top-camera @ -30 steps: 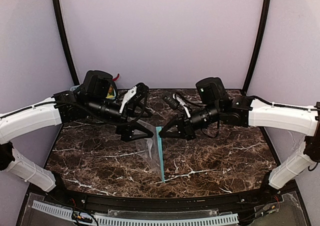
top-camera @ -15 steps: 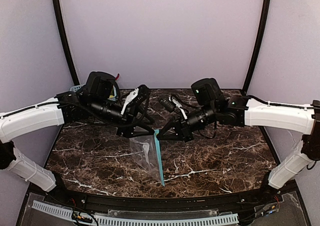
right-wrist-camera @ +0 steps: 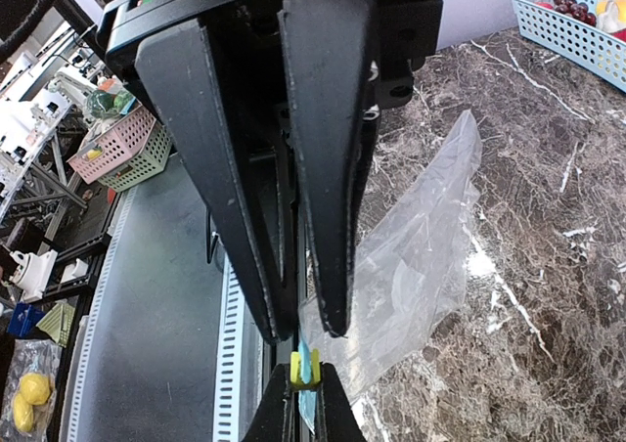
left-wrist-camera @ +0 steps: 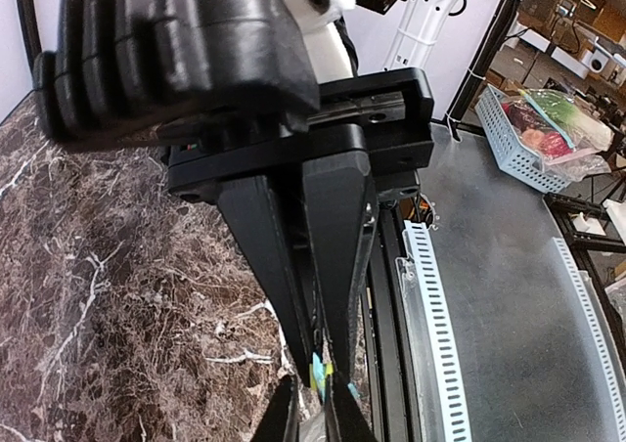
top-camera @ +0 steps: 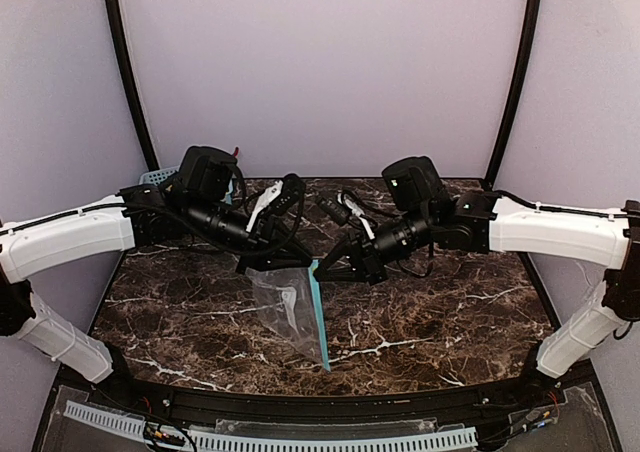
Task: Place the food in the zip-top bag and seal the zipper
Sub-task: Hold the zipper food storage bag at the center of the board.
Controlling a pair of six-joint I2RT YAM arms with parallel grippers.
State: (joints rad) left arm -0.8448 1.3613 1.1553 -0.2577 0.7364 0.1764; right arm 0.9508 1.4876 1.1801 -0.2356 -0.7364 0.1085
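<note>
Zip-top bag (top-camera: 283,307) | zipper (top-camera: 319,317) end clamped | left end effector (top-camera: 304,265)

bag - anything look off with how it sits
The bag is not lying flat. The left gripper and right gripper pinch the far end of its zipper tip to tip, so it hangs crumpled and tilted, near corner on the table. It looks empty.

From above, my left claw (top-camera: 268,266) and right claw (top-camera: 326,268) cover the far end of the clear flat plastic zip-top bag (top-camera: 285,307). Beyond the bag, my left arm (top-camera: 70,237) hides most of the blue mesh basket (top-camera: 152,177). My right wrist view crops the basket at the corner.
</note>
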